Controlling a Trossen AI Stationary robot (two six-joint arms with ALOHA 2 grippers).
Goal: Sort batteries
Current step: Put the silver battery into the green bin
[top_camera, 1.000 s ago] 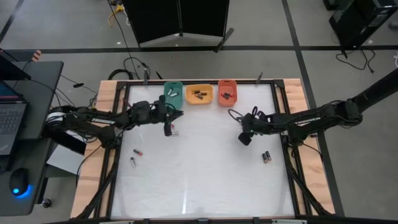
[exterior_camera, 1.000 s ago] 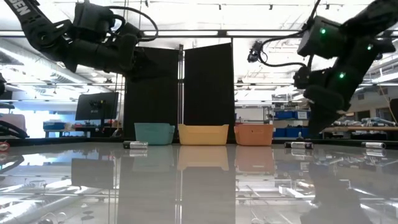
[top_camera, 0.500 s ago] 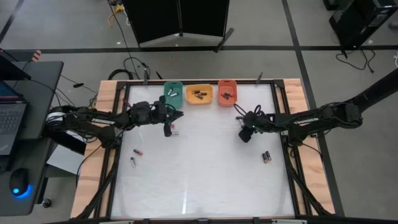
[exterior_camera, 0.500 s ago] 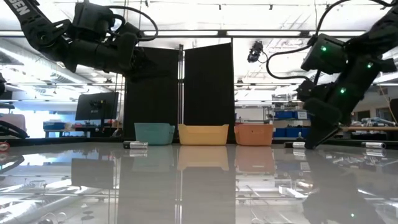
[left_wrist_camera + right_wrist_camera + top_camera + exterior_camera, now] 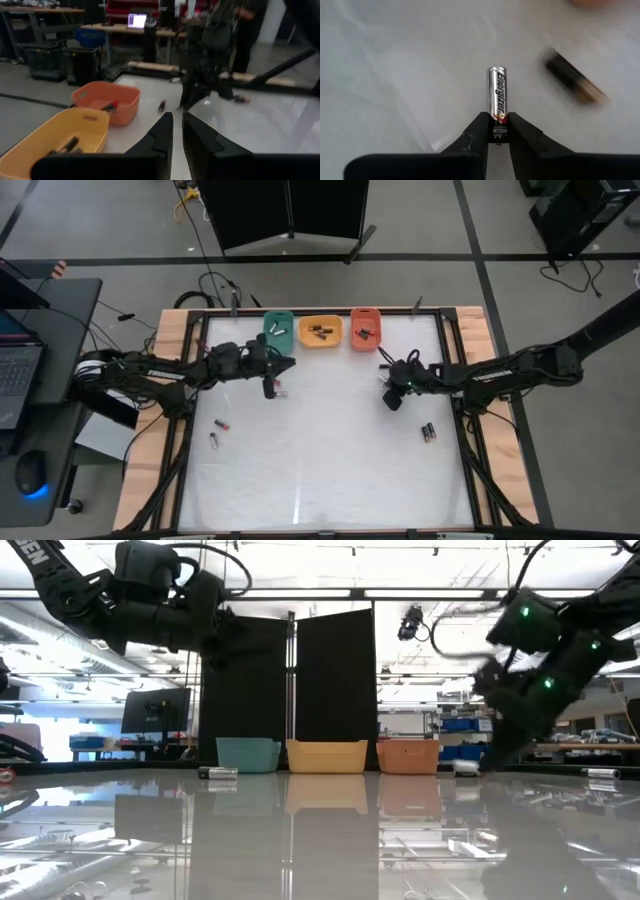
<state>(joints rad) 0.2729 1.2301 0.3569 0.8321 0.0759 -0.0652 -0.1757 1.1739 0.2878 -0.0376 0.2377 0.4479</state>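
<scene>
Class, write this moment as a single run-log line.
right gripper: jaws shut on silver battery | dark battery lies loose nearby | left gripper: jaws nearly shut, empty, near trays

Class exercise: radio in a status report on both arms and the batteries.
Right end effector shut on silver battery. Left end effector shut, empty, above table. Dark battery lies nearby, not blocking.

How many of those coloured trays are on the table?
3, side by side along the table's far edge: green tray toward the left arm, orange tray in the middle, red tray toward the right arm.
</scene>
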